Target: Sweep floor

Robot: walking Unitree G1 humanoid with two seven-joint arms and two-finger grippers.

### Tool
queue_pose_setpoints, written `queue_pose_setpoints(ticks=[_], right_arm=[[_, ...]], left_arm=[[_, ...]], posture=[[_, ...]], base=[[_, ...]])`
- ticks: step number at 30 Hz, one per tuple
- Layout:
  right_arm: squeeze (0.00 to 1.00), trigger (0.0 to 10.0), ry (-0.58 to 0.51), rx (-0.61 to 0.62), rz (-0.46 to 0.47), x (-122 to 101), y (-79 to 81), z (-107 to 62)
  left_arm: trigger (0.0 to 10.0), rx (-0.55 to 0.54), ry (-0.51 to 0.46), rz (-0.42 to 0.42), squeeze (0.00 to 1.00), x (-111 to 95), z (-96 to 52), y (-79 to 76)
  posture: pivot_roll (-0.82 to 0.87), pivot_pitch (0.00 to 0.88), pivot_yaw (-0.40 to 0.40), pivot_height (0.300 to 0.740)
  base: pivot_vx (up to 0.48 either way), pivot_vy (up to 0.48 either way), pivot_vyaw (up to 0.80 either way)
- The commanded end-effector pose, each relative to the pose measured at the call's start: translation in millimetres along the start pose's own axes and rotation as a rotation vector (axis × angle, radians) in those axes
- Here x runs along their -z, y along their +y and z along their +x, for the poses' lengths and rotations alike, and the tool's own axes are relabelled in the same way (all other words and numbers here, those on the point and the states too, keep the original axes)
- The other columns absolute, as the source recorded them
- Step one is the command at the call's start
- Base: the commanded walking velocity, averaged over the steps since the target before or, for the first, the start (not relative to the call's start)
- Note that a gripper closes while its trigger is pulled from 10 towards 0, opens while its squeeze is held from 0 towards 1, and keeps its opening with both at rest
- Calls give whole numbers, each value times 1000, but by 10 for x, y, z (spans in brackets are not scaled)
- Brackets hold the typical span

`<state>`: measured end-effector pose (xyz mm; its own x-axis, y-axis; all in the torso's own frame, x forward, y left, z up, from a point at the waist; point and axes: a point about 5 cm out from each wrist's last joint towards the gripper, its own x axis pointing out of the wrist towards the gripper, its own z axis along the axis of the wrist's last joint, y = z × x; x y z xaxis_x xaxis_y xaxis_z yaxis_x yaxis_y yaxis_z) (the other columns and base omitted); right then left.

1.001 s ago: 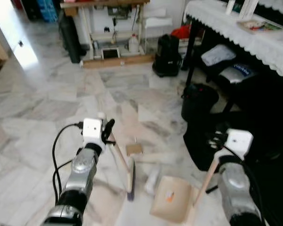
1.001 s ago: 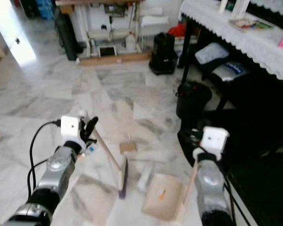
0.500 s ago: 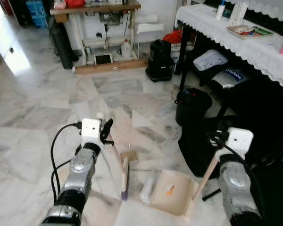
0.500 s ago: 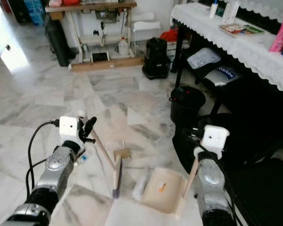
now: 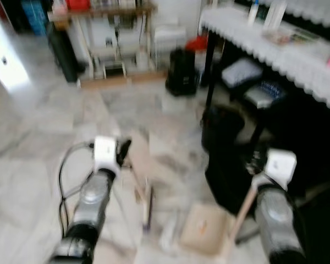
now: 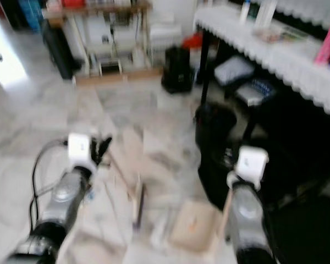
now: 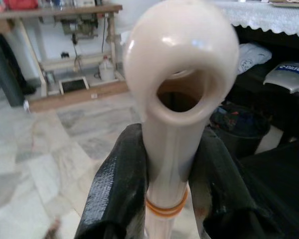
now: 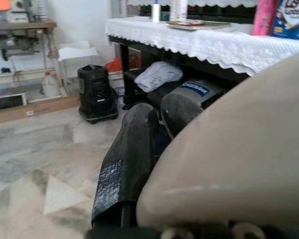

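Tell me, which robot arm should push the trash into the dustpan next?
Probably the left. The left gripper is shut on the broom handle, whose head stands beside the dustpan. The right gripper holds the dustpan's handle.

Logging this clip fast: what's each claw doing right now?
Left claw: closed on the broom handle.
Right claw: closed on the dustpan handle.

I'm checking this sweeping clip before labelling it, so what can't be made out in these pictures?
- Debris by the dustpan: both eye views are motion-blurred, so the small pieces cannot be identified.
- Broom bristles: blurred, so floor contact is unclear.
- Right gripper: in the right wrist view the dustpan handle hides most of the grip.
- Left gripper: the broom handle hides the floor beyond it.
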<state>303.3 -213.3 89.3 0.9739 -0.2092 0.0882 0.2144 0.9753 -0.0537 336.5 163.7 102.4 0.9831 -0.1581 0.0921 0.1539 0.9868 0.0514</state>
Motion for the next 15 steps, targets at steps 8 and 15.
queue_pose_setpoints(ticks=[8,15], right_arm=[[0,10000,-30,26,-7,-62,-91,17],[0,10000,-17,21,-9,-35,-86,7]], left_arm=[[10000,25,-49,-5,0,-115,61,-55],[10000,49,-43,-24,0,-109,59,-82]], posture=[[-143,0,32,740],[-142,0,34,740]], base=[[301,0,0],[0,0,0]])
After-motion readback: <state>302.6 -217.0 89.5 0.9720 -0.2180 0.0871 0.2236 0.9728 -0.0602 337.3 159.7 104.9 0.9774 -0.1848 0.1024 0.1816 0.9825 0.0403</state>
